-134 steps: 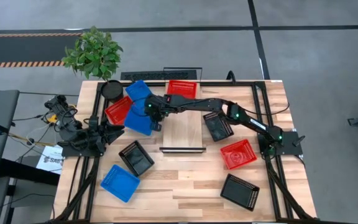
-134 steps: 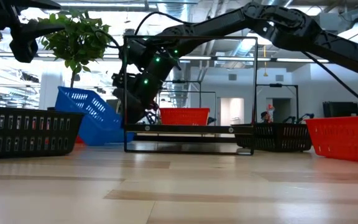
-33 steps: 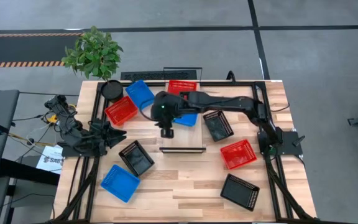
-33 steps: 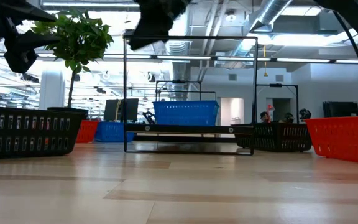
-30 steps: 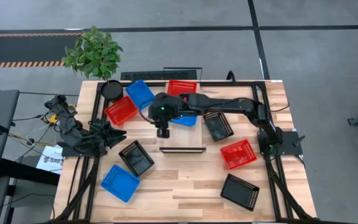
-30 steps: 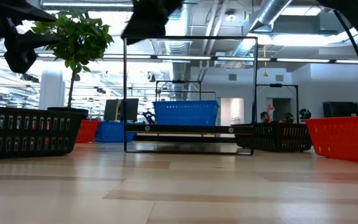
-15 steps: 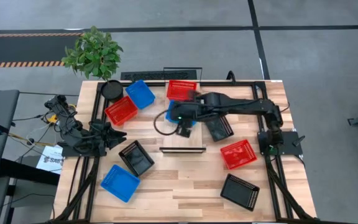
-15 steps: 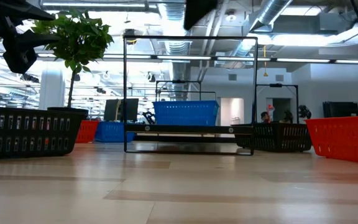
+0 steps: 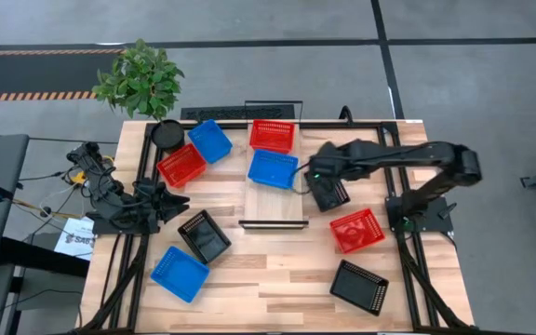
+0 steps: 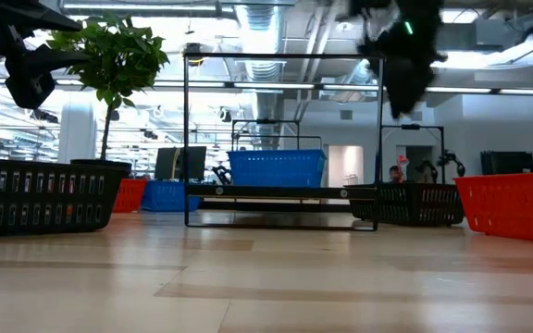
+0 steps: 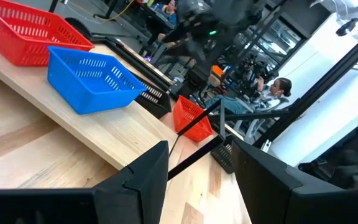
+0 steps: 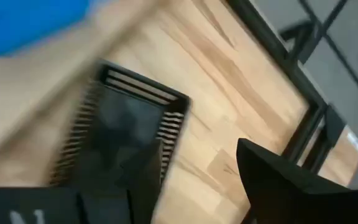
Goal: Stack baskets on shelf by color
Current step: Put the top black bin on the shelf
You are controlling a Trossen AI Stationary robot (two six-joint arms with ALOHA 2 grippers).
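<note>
Baskets are scattered all over my desk (image 9: 277, 279) right now, so here's the layout from the overhead cam. The shelf (image 9: 274, 200) sits mid-desk with its long axis running from the near edge toward the far edge. On its far end sits one blue basket (image 9: 273, 168), open side up and slightly skewed, its long side lying roughly across the plank. Just behind it, also on the shelf, is a red basket (image 9: 273, 135), pretty much square to the desk, long side across. Far-left corner has another blue one (image 9: 209, 140) and a second red one (image 9: 180, 165), both rotated diagonally, next to the round black pot (image 9: 166, 133) under the plant (image 9: 140, 76). Left of the shelf's near end there's a black basket (image 9: 204, 235) at an angle, and a third blue basket (image 9: 179, 273) nearer the front edge, also diagonal. On the right side: a black basket (image 9: 328, 192) just beside the shelf, a red one (image 9: 356, 230) nearer me, and another black one (image 9: 359, 287) at the front right, all tilted off-axis. My right claw (image 9: 313, 174) hangs above that black basket by the shelf, fingers spread and holding nothing; its wrist cam looks straight down into the basket. My left claw (image 11: 197, 171) is parked at the left edge of the desk, fingers apart with nothing between them, looking across at the blue and red baskets.
</note>
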